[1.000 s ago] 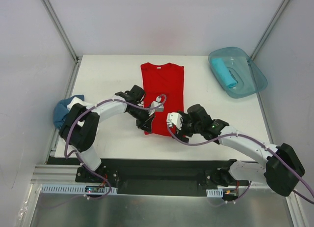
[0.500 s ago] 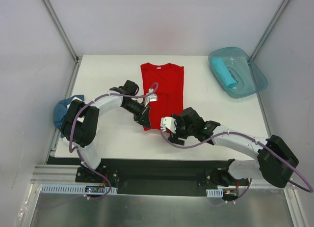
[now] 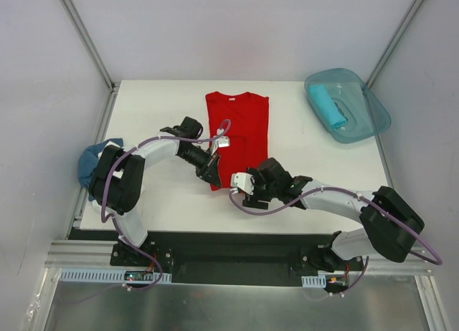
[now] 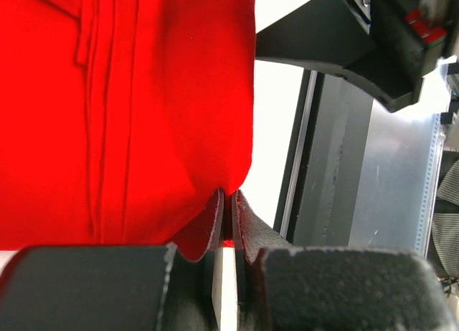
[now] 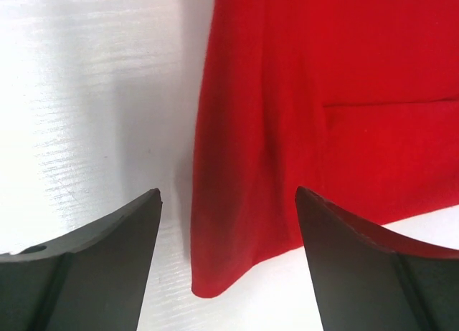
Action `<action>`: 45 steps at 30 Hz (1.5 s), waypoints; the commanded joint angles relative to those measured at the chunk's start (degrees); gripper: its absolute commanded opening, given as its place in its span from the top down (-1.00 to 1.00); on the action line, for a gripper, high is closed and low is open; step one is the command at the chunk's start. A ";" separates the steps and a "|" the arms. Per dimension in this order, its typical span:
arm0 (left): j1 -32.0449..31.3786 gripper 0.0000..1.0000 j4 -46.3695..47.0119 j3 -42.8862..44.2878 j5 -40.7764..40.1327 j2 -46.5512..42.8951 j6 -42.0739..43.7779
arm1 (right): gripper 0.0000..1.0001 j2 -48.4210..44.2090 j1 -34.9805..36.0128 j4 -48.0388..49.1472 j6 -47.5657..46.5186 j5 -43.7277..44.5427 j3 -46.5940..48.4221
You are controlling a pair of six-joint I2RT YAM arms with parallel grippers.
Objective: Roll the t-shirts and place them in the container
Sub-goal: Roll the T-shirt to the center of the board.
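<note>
Top external: red t-shirt [image 3: 246, 130], long axis near-to-far, collar [image 3: 231, 96] at far end.

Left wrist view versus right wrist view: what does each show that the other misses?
Only the left wrist: the left pincer shut on the red t-shirt at a hem corner, with the right arm beyond. Only the right wrist: the right pincer open, framing a shirt corner. Both: the red cloth lying on the white table.
</note>
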 commanded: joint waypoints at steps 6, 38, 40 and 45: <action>2.41 1.00 -2.46 0.79 4.72 -0.86 0.84 | -0.24 2.95 1.55 1.68 -5.00 3.24 2.32; -17.97 -0.87 46.50 -38.94 -39.58 -33.74 18.59 | 0.89 5.59 -5.84 -13.50 -1.84 -10.29 11.99; -18.15 -0.69 46.50 -38.85 -39.92 -32.34 20.00 | 0.90 5.24 -5.84 -13.42 -1.84 -10.38 11.72; -18.50 -0.39 45.36 -36.57 -40.19 -29.52 20.97 | 0.89 4.63 -5.92 -13.24 -0.88 -9.95 11.46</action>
